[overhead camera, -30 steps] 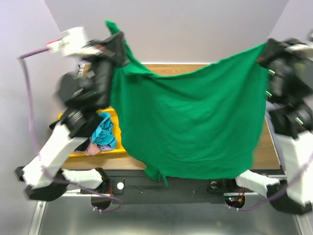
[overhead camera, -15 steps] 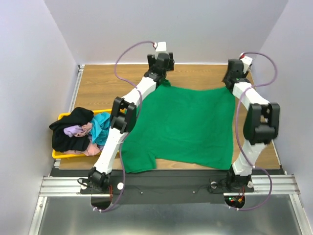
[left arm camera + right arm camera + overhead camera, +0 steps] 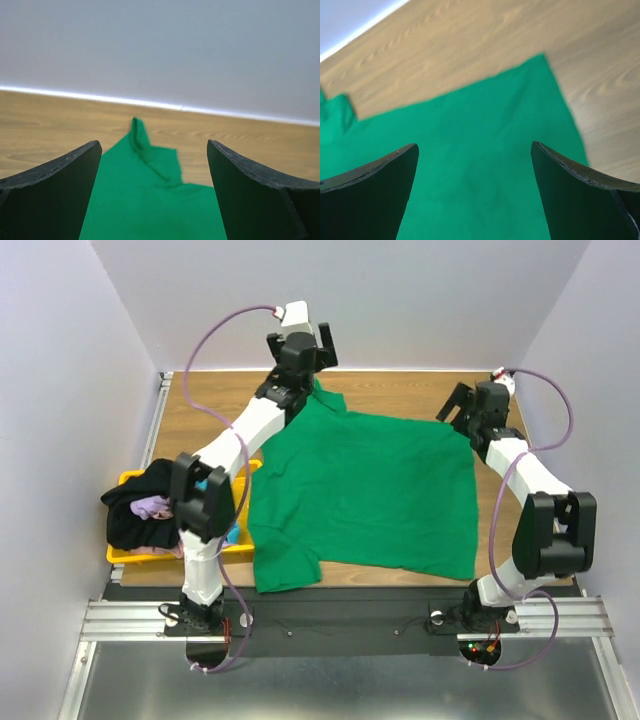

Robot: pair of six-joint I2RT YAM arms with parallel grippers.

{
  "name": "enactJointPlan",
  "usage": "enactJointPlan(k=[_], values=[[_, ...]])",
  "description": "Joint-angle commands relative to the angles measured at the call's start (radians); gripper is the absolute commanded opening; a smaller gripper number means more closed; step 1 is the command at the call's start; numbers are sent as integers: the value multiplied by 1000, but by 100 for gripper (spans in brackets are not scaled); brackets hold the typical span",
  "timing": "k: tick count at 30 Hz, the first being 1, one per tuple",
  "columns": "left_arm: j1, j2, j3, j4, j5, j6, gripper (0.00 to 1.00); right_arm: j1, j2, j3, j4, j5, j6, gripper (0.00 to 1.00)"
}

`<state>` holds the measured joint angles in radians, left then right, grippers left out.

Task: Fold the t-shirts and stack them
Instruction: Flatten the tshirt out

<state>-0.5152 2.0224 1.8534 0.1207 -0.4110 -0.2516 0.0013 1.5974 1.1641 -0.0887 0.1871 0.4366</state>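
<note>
Our left gripper (image 3: 153, 145) and right gripper (image 3: 474, 145) now gape empty above the released bright green cloth t-shirt (image 3: 365, 495), flat for folding

The middle of the table (image 3: 200, 410) is covered by the green t-shirt (image 3: 370, 490), spread flat. Bare wood is left along the far edge and at far left. The near-left corner is blocked by the yellow bin (image 3: 140, 558) of heaped t-shirts (image 3: 130, 512), overhung by the left arm (image 3: 240, 435). The right edge is occupied by the right arm (image 3: 520, 465).

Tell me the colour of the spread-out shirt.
The shirt is bright green; the top external view shows it best.
</note>
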Motion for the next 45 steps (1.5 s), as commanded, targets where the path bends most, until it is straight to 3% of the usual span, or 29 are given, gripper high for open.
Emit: enactJointPlan(k=[1,7,14,23,31,45], values=[[-3,-94,-141,45,18,-54,99,3,-22,-101,7,-174,73,100],[-3,-146,-276,63,60,-43,99,3,62,-93,-42,-218,27,100],[-2,-15,-223,30,100,-2,99,3,252,6,-107,-151,2,100],[4,215,24,-108,193,-21,99,-38,473,173,-201,-71,17,100],[23,496,387,-234,328,-83,99,-92,562,284,-249,-84,7,100],[101,733,657,-21,554,-251,99,-133,717,494,-281,-143,-21,100]])
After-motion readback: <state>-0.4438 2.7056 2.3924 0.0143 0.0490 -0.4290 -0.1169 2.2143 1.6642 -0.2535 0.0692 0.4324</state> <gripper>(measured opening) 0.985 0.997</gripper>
